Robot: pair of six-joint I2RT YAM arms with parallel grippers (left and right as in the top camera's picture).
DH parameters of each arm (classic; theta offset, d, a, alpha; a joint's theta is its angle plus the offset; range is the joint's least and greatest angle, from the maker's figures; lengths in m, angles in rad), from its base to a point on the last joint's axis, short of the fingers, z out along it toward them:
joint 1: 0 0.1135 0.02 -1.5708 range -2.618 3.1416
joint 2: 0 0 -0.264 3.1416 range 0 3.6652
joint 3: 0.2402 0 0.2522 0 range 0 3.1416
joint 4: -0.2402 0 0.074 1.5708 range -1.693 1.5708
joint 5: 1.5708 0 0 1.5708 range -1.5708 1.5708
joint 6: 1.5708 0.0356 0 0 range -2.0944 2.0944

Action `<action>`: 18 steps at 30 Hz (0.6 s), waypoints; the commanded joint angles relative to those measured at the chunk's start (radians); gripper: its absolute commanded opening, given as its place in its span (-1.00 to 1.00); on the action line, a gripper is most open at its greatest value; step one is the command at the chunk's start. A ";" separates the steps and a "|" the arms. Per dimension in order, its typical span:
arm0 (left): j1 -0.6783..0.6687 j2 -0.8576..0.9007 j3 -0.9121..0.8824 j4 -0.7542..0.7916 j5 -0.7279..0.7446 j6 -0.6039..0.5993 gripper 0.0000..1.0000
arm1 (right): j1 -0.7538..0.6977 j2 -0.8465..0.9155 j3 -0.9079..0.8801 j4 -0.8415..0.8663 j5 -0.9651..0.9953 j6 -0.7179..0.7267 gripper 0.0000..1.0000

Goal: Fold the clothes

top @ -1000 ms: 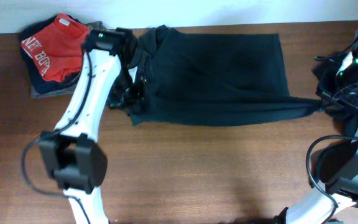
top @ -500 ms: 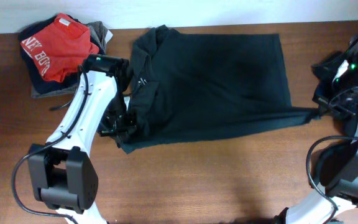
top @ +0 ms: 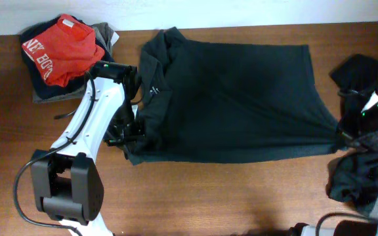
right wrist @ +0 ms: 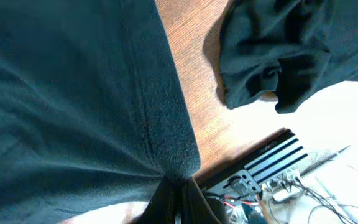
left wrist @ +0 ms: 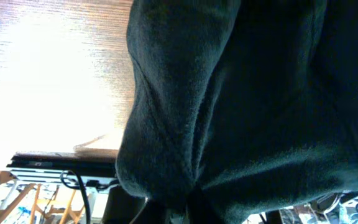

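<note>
My left gripper and right gripper pinch the near corners of the black shirt. It looks limp and light, so I judge the hems give the best hold.

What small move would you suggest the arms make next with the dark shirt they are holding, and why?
Probably draw the two grippers slightly farther apart to smooth it. The left gripper and right gripper each pinch a near corner of the dark shirt. Its near hem looks taut, but the fabric beside the left gripper is bunched, so it seems not flat enough to fold.
</note>
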 commanded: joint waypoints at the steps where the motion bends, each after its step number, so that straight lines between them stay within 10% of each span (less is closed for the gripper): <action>1: -0.003 -0.015 -0.008 0.002 -0.018 -0.010 -0.81 | -0.010 -0.050 -0.097 0.042 0.045 0.030 -0.90; 18: -0.060 -0.016 -0.181 0.097 -0.015 -0.060 -0.82 | -0.010 -0.061 -0.411 0.229 0.090 0.158 -0.92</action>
